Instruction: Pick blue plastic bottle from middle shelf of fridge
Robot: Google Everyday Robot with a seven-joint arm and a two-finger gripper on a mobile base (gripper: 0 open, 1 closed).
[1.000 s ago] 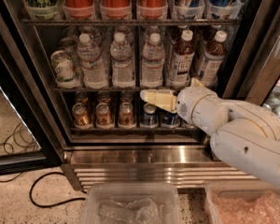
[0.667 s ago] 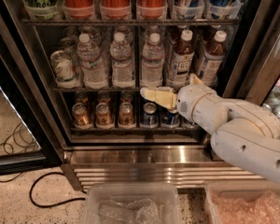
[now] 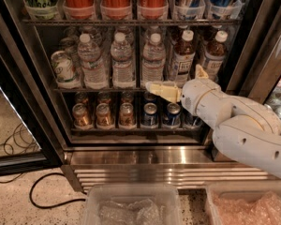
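Our jaws hang apart at the front edge of the middle fridge shelf; blue plastic bottle (image 3: 182,55) stands upright just behind.

Speckled floor (image 3: 14,139) in front of the fridge (image 3: 145,156)
Black cable (image 3: 33,193) and two clear bins (image 3: 131,187) sit on it; gripper (image 3: 165,92) above, at the middle shelf (image 3: 103,89)
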